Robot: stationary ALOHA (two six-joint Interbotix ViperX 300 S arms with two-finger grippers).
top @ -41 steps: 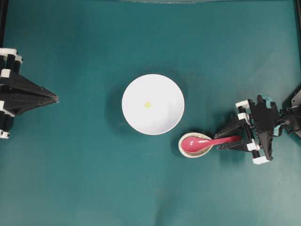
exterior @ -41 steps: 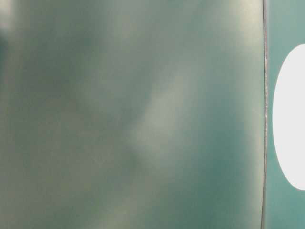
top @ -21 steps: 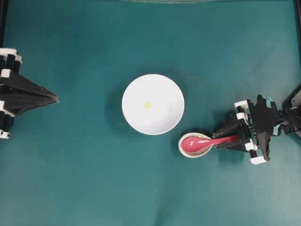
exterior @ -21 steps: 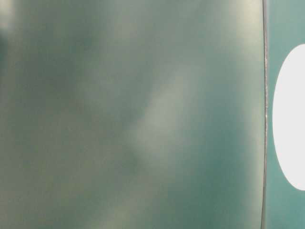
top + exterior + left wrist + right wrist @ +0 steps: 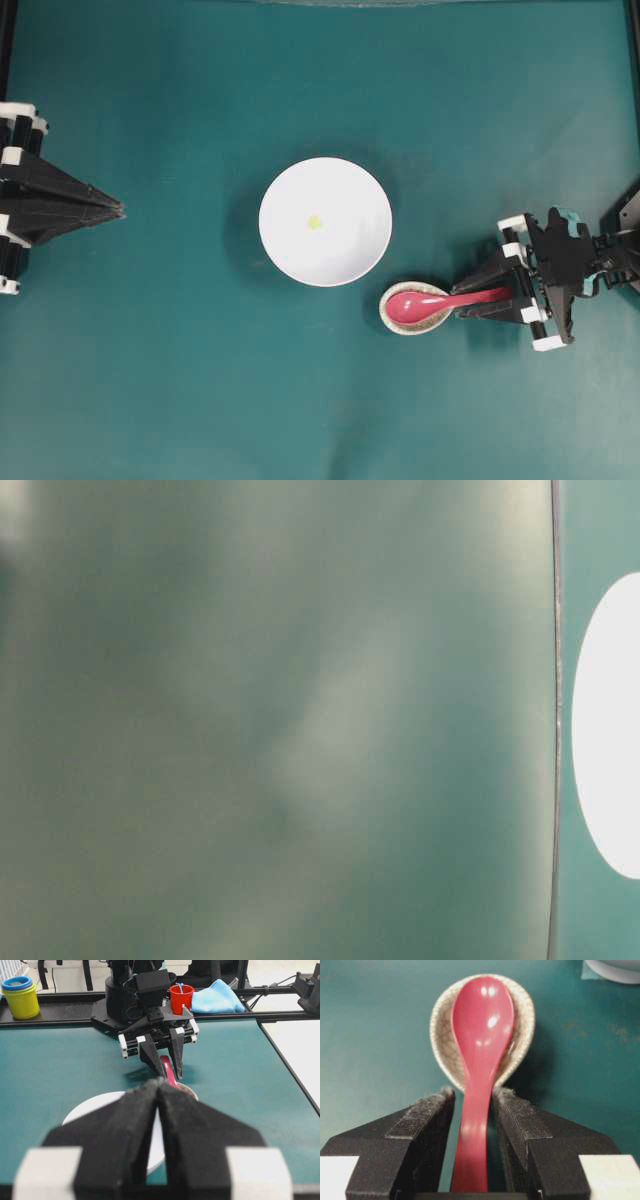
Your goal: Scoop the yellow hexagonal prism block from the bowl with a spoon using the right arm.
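From overhead you see the bowl (image 5: 325,221) at the middle of the teal surface (image 5: 180,380), with the yellow hexagonal prism block (image 5: 314,222) lying inside it, a little left of its centre; just beside the bowl's lower right rim sits the speckled rest (image 5: 414,307), the spoon (image 5: 440,301) lying scoop-up in it and its handle pointing right into the right gripper (image 5: 484,299); the left gripper (image 5: 117,209) is well apart at the left edge, its fingers pressed together on nothing. The table-level view gives you only blur and a white patch at its right edge (too vague to name). From the left wrist you look over the closed fingers (image 5: 125,1125) toward the right arm (image 5: 150,1005). From the right wrist, the fingers (image 5: 420,1120) flank the spoon handle on both sides, partly parted; whether they touch it you cannot tell.
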